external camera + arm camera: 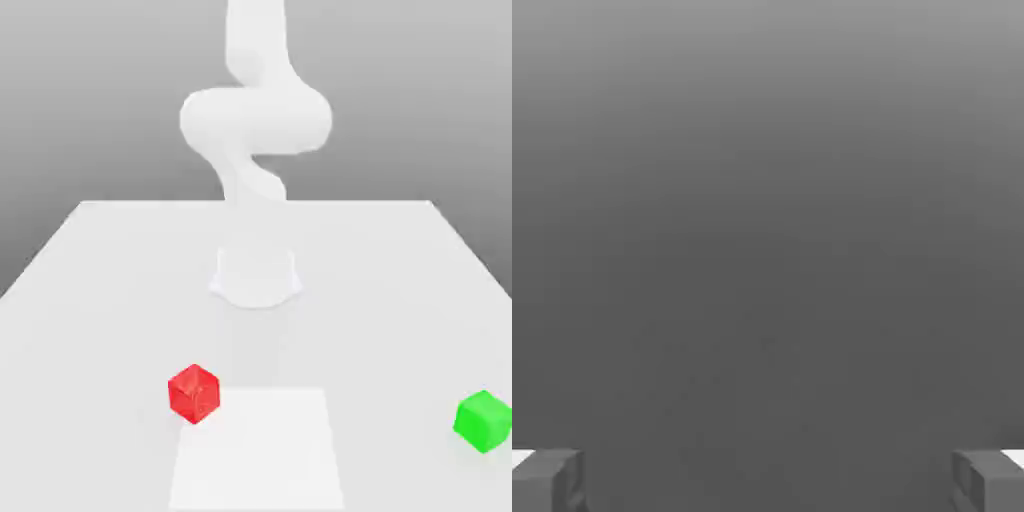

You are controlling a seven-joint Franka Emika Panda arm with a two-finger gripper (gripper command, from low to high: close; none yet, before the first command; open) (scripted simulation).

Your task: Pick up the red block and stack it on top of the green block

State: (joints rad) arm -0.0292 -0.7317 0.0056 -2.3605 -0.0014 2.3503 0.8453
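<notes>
Hand view: the two-finger gripper [768, 482] is spread wide, its grey fingertips [548, 480] far apart with nothing between them, facing blank grey.
Arm: in the exterior view, the white robot arm [255, 120] rises from its base at the middle of the white worktop [90, 280].
Red block: the small red cube [193, 393] rests near the worktop's front edge, untouched.
Green block: the small green cube [484, 421] sits by the front right corner in the exterior view, well apart from the red.
Progress: nothing done; approach, grasp, lift and stacking all remain.
</notes>
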